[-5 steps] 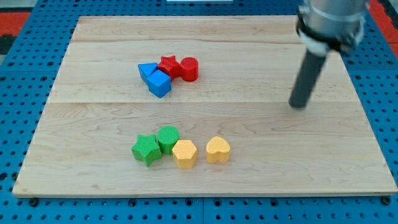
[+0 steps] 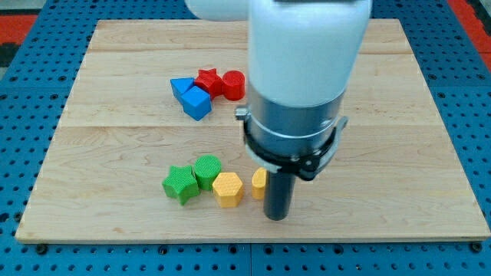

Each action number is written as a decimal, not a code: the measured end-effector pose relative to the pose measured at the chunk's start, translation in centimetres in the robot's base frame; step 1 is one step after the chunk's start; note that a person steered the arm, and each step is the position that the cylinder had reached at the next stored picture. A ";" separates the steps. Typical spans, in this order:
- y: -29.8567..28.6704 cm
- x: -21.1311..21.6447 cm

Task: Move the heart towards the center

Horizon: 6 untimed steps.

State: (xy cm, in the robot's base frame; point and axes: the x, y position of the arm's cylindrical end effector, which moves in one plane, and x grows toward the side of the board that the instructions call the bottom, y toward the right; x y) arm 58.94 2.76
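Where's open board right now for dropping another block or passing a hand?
Free: the strip along the view's left edge of the board, the band between the blue cube cluster and the green star row, and the right side. Crowded: the lower middle, where my tip sits against the yellow heart, beside the yellow hexagon.

The wooden board (image 2: pixel 115 146) lies on a blue pegboard (image 2: pixel 23 92). On it, near the top: blue triangle (image 2: pixel 181 86), blue cube (image 2: pixel 197 102), red star (image 2: pixel 207 80), red cylinder (image 2: pixel 233 85). Near the bottom: green star (image 2: pixel 180 184), green cylinder (image 2: pixel 207 170), yellow hexagon (image 2: pixel 228 188), and the yellow heart (image 2: pixel 258 184), partly hidden.
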 end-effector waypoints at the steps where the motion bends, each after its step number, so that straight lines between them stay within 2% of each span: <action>1: -1.7 -3.8; 2: -1.6 -9.2; 3: -0.9 -11.6; 4: 3.5 -13.2; 5: 6.1 -11.1; 6: 5.1 1.8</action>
